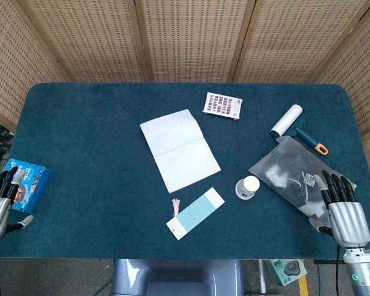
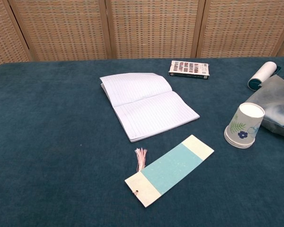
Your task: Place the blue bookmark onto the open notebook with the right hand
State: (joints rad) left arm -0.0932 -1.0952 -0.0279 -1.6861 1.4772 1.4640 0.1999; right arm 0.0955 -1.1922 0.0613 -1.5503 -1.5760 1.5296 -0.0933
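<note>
The blue bookmark [image 1: 196,213] lay flat on the table [image 1: 86,135], just in front of the open notebook [image 1: 179,149], not yet picked up. The right hand [image 1: 345,213] waited at the table's right edge, fingers straight, holding nothing. A paper cup [image 1: 248,187] stood between them, so I think the reach needed care.

Matt paper notebook [image 2: 146,106] and bookmark [image 2: 170,169] lie on napped cloth table [image 2: 47,142] before woven screens [image 2: 151,28].
</note>
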